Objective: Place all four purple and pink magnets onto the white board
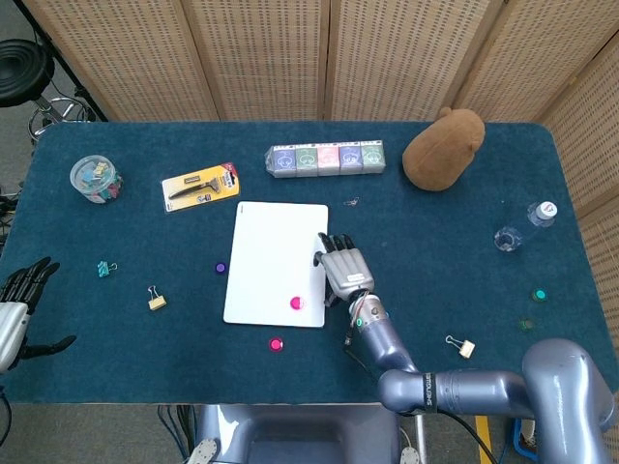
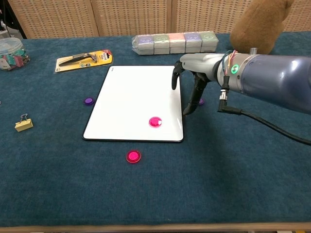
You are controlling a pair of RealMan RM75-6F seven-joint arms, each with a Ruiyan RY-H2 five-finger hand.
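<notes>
The white board (image 1: 271,251) (image 2: 131,97) lies mid-table. One pink magnet (image 1: 297,303) (image 2: 155,122) rests on its near right part. A second pink magnet (image 1: 277,343) (image 2: 133,156) lies on the cloth just in front of the board. Left of the board sits a purple magnet (image 1: 221,268) (image 2: 88,101). Another purple magnet (image 2: 201,101) peeks out right of the board, behind the fingers of my right hand (image 1: 343,274) (image 2: 192,82). That hand hovers at the board's right edge, fingers pointing down and holding nothing. My left hand (image 1: 21,300) waits at the far left table edge, fingers spread.
A row of small boxes (image 1: 327,158) and a brown plush toy (image 1: 443,148) stand at the back. A knife package (image 1: 200,186) and a clip jar (image 1: 95,178) are back left. Binder clips (image 1: 156,299) lie left, a bottle (image 1: 542,215) and a green magnet (image 1: 540,295) far right.
</notes>
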